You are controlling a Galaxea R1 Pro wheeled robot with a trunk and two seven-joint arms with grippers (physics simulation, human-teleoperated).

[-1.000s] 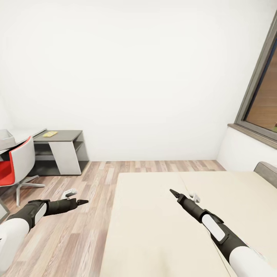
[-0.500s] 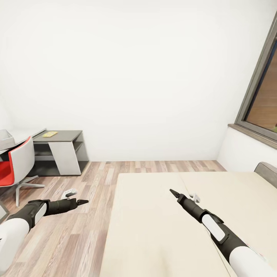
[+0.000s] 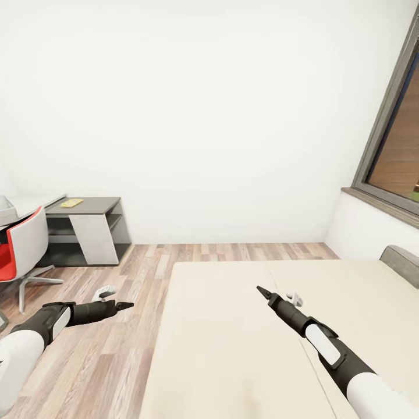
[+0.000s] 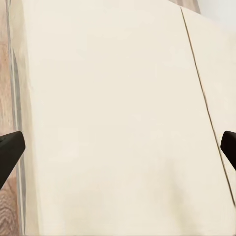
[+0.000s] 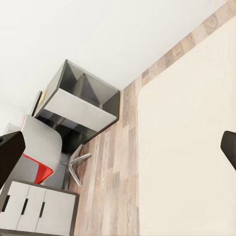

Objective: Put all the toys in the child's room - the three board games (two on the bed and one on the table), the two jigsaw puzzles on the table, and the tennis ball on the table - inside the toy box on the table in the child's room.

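Note:
The bed (image 3: 233, 349) has a plain beige mattress that spreads across the lower right, with nothing lying on the part I see. My right gripper (image 3: 260, 289) hovers above it, jaws open and empty (image 5: 118, 147). My left gripper (image 3: 127, 304) hangs over the wood floor beside the bed's edge, also open and empty (image 4: 118, 152), facing the mattress (image 4: 113, 123). At the far left edge is a strip of the table (image 3: 29, 203), with a sliver of the pale toy box (image 3: 3, 202). The board games, jigsaw puzzles and tennis ball are out of view.
A red and grey chair (image 3: 20, 244) stands by the table. A low dark grey cabinet (image 3: 87, 230) sits against the white wall, with a small flat yellowish thing (image 3: 71, 202) on top. A window (image 3: 396, 151) is at the right. Wood floor (image 3: 145, 262) lies between bed and cabinet.
The whole view has shifted a little, so table, chair and cabinet sit further left in the picture. Both arms hold the same pose.

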